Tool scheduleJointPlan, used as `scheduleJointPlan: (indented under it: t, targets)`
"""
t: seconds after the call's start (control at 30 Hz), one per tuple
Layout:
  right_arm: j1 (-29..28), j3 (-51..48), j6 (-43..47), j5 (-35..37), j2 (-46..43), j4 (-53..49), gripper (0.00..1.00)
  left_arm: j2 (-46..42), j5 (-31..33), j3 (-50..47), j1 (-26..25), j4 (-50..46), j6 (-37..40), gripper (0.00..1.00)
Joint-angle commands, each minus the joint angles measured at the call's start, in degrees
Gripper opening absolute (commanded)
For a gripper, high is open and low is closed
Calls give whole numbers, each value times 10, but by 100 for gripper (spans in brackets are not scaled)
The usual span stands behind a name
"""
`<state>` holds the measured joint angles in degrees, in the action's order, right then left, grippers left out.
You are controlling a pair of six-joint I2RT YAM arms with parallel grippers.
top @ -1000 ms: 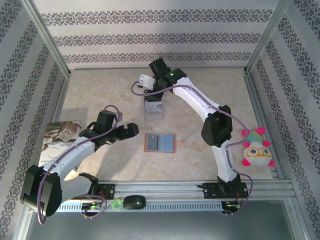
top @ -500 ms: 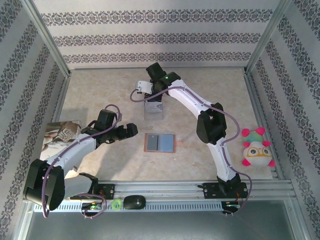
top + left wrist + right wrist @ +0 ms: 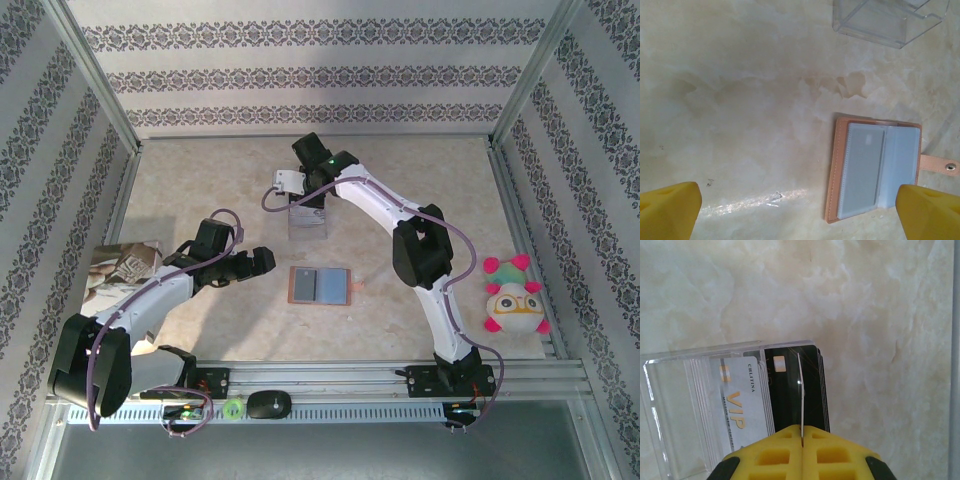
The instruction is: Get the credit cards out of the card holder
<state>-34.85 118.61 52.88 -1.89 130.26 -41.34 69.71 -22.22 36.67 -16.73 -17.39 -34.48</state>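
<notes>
The card holder (image 3: 320, 286) lies open and flat in the middle of the top view, blue-grey side up. I think it lies open so the pockets are easy to reach. In the left wrist view it sits at the lower right (image 3: 875, 170).

The left gripper (image 3: 262, 262) hangs just left of it with its jaws spread wide and nothing in them. Nothing lies between the two.

Higher up, the right gripper (image 3: 802, 432) has its jaws pressed together on a thin card (image 3: 801, 390), held by one end. It hangs over the clear case (image 3: 705, 390), which holds a white card (image 3: 742, 400) and a black card (image 3: 785, 390). It is probably held that way to slip in.

A soft toy (image 3: 515, 300) sits far right, and a magazine (image 3: 120, 268) far left.
</notes>
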Motion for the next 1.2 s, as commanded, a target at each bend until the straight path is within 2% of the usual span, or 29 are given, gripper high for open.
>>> scheduleJointPlan:
  t: [0.0, 0.63, 1.0, 1.17]
  targets:
    - [-9, -11, 9, 3, -19, 6, 0, 4, -6, 1, 10, 4, 9, 100]
    - [-9, -27, 4, 30, -16, 50, 3, 4, -13, 0, 14, 5, 10, 100]
    - [-10, -33, 5, 17, -22, 27, 1, -3, -13, -1, 16, 3, 9, 100]
    - [-11, -38, 4, 21, -23, 32, 4, -4, -14, 0, 16, 3, 7, 100]
